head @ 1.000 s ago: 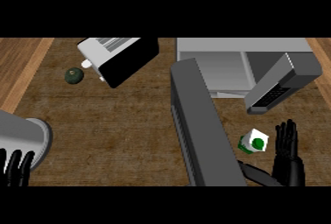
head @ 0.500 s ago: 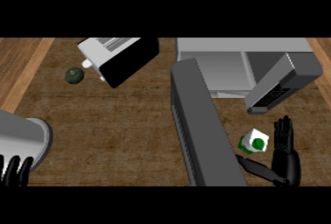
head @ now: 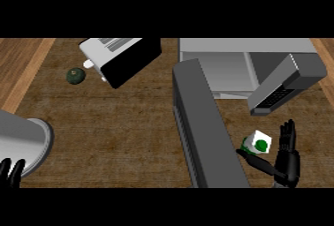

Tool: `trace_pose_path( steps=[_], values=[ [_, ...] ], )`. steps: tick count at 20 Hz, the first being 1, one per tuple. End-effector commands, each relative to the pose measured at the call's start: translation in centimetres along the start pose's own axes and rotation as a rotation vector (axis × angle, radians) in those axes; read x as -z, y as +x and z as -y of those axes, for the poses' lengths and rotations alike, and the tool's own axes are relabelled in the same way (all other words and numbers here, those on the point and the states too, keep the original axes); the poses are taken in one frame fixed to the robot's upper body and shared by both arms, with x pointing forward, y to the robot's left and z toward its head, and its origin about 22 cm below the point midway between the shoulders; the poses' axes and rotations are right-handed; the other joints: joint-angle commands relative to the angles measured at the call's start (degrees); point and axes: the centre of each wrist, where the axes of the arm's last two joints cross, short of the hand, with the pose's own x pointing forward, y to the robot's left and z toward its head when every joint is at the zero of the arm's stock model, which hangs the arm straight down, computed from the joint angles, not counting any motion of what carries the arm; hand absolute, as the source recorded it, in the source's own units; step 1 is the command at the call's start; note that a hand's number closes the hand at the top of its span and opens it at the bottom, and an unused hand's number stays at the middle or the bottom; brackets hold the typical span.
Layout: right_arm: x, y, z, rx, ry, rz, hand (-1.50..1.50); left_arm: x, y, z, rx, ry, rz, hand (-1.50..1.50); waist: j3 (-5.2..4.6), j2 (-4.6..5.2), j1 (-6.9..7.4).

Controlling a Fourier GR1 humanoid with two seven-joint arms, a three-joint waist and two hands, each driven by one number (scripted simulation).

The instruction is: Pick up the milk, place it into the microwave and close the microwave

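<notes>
Milk (head: 256, 143) stands on the bench (head: 130, 132), a small white carton with a green spot, just left of the right hand's (head: 287, 159) straight, upright fingers (head: 286, 134) and above its thumb, which reaches under the carton. Microwave (head: 248, 70) lies beyond the fingertips, door (head: 207, 128) swung open. Judging by looks, the carton is light, stiff-sided and smooth; opposite flat faces suit the grasp. Left hand (head: 12, 172) rests low, fingers up.

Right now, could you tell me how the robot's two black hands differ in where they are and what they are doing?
The right hand stands beside the small white-and-green milk carton, fingers straight, thumb reaching under it; the left hand touches nothing.
The right hand shows whole next to the open grey microwave door; the left hand shows only fingers at the lower left edge, near a round grey pot.
Both are open.
</notes>
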Motion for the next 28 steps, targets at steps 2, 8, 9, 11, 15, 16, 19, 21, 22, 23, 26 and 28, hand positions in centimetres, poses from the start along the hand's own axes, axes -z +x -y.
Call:
trace_pose_path(
  steps=[2,8,9,11,15,16,19,21,22,23,26,28],
  values=[
    [0.4,-2.0,1.0,-0.065,-0.045,-0.017,-1.5,0.2,0.7,0.3,-0.003,-0.007,-0.005,-1.5,0.0,-0.01,-0.06],
    [-0.4,-4.2,4.5,0.07,0.031,-0.027,-1.5,0.1,-1.0,0.1,0.005,-0.006,-0.015,-1.5,0.05,0.05,0.06],
    [-0.1,-3.8,4.5,0.116,0.111,-0.041,-1.5,-0.1,-1.3,-0.2,-0.009,0.011,-0.017,-1.5,0.02,-0.02,-0.03],
    [-0.8,-4.3,2.5,0.203,0.24,-0.066,-1.5,0.0,-1.1,0.5,-0.01,0.002,-0.001,-1.5,0.11,0.12,0.51],
    [-1.8,-4.4,0.3,0.356,0.333,0.001,-1.5,-0.4,-2.3,0.5,-0.009,0.005,-0.037,-1.5,0.05,0.05,0.2],
    [-1.5,-4.1,0.0,0.373,0.347,0.025,1.5,-0.1,-2.1,0.4,0.001,0.017,-0.031,-1.5,0.01,-0.02,-0.1],
    [-0.4,-3.8,0.0,0.262,0.271,0.098,1.5,0.4,-0.1,0.5,-0.02,0.001,-0.012,-1.5,-0.01,-0.04,-0.17],
    [0.5,-3.3,0.4,0.119,0.163,0.161,1.5,0.2,-1.4,-1.0,0.001,0.003,0.001,-1.5,-0.07,-0.08,-0.35],
    [0.3,-3.4,-0.2,0.092,0.113,0.164,1.5,-0.5,-1.3,0.0,-0.024,0.001,-0.017,-1.5,-0.03,-0.08,-0.06],
    [-0.4,-3.0,-0.8,0.076,0.082,0.175,1.5,-0.3,-0.5,0.0,-0.026,0.006,-0.027,-1.5,-0.09,-0.22,-0.55],
    [0.5,-1.7,-1.9,0.209,0.1,0.193,1.5,0.5,-0.9,-0.1,-0.021,0.03,-0.007,-1.5,-0.07,-0.14,-0.58],
    [2.1,-1.7,-1.9,0.213,0.161,0.192,1.5,-0.5,-0.8,0.0,-0.036,-0.009,-0.019,-1.5,-0.03,-0.09,-0.11]
  ],
)
